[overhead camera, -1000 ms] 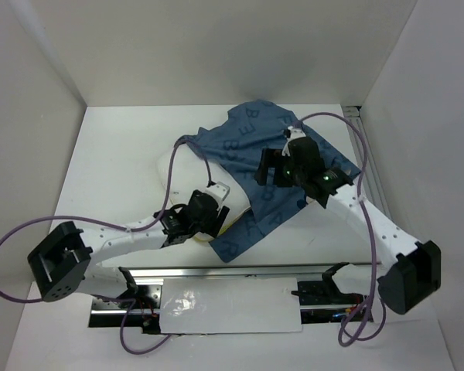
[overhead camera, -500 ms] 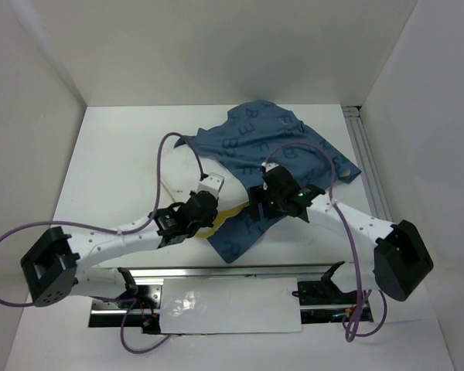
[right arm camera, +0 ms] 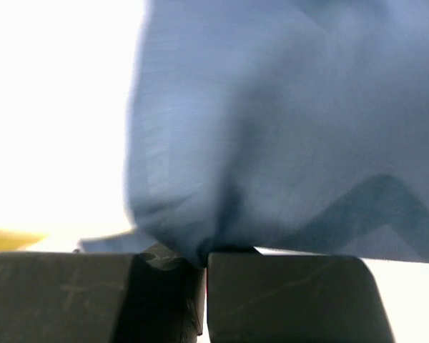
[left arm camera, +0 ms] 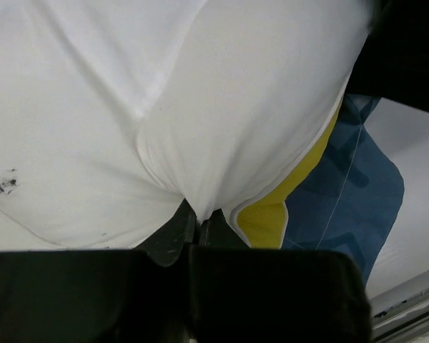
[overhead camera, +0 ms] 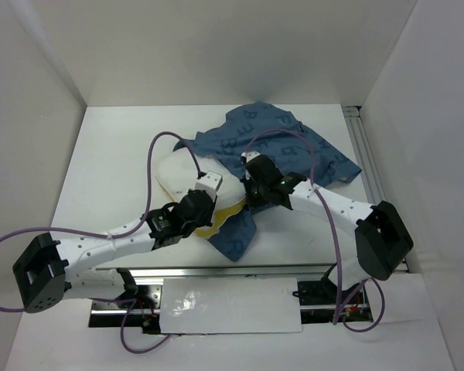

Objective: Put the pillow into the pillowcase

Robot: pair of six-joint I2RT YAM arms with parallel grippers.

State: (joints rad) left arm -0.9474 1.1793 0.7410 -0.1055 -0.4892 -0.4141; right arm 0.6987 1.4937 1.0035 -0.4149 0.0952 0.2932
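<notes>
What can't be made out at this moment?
- Top view: how much pillow is inside the pillowcase; both arms cover the opening.
- Right wrist view: pillowcase print blurred, too close above the right pincer.
- Left wrist view: pillow's outline cut off by frame edges.

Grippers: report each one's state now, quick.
Left gripper: closed, pinching the pillow.
Right gripper: closed, pinching the pillowcase.

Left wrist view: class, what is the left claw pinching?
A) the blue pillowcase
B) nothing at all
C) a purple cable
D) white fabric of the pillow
D: the left claw is closed on a fold of the pillow, while the pillowcase lies off to one side, outside its grip.
</notes>
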